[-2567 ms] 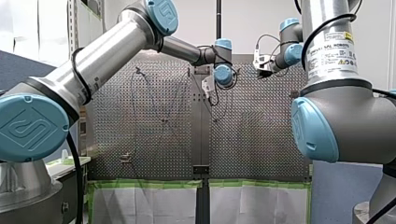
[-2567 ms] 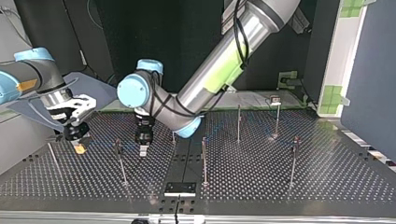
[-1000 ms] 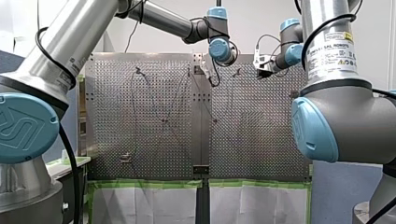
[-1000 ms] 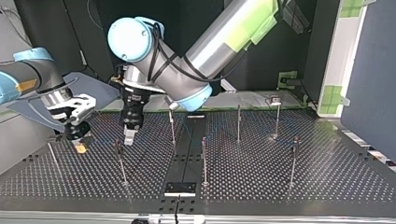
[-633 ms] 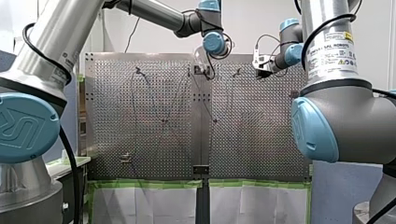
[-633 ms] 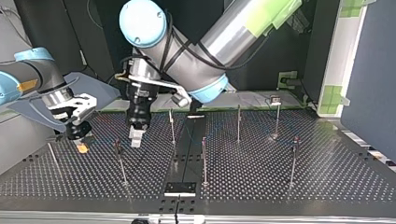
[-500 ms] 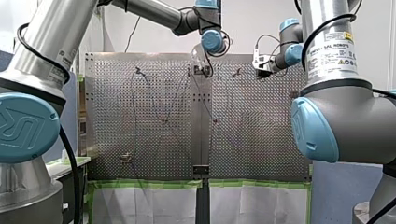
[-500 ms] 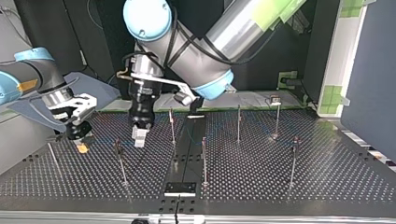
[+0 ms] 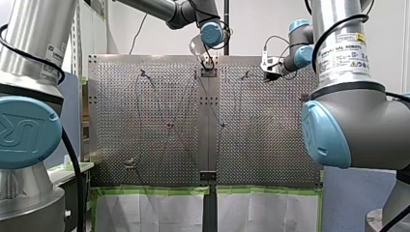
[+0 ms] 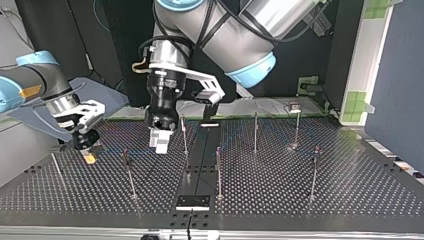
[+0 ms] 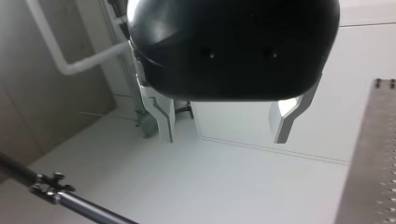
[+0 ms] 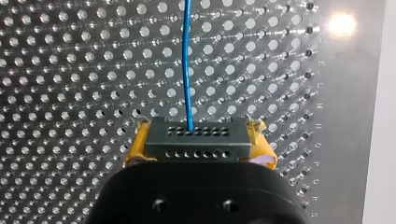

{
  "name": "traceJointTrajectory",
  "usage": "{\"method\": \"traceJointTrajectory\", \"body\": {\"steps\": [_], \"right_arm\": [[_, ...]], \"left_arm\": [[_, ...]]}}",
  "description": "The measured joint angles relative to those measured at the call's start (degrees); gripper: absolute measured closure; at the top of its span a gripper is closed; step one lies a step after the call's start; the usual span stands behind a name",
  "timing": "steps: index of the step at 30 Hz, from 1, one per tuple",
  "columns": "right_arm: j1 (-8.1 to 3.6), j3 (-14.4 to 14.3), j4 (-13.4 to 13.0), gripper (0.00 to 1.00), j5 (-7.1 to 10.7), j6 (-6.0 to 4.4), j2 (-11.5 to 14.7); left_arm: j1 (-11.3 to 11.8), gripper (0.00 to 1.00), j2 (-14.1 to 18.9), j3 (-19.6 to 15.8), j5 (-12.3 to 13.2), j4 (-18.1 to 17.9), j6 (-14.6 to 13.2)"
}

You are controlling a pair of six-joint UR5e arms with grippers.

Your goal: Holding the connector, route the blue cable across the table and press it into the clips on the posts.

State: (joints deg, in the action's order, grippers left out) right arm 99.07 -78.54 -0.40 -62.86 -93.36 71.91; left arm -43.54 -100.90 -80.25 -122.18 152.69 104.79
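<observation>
My left end effector (image 10: 160, 144) hangs high on its raised arm, pointing down with fingers spread apart, while my right end effector (image 10: 89, 156) sits about as high, yellow pads clamped on the connector (image 12: 196, 142).

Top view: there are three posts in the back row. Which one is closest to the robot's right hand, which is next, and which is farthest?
My right hand, gripping the connector, sits at the view's left.
1. Leftmost back post, closest.
2. Middle back post, further toward the view's right.
3. Rightmost back post, with a pale clip on top, farthest.
</observation>
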Motion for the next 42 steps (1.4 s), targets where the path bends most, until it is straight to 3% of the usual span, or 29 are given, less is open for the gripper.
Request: {"method": "traceJointTrajectory", "body": {"steps": [10,22,42], "right_arm": [[0.03,0.00,0.04,1.00,0.01,-0.01,-0.03],[0.03,0.00,-0.03,1.00,-0.07,-0.02,-0.06],[0.06,-0.01,-0.04,1.00,-0.05,-0.17,-0.22]], "left_arm": [[0.07,0.00,5.18,-5.19,-0.28,-5.17,-2.40],[0.07,0.00,11.01,-11.77,-0.29,-10.62,-2.50],[0.09,0.00,11.41,-22.84,-0.21,-10.65,-0.83]]}}
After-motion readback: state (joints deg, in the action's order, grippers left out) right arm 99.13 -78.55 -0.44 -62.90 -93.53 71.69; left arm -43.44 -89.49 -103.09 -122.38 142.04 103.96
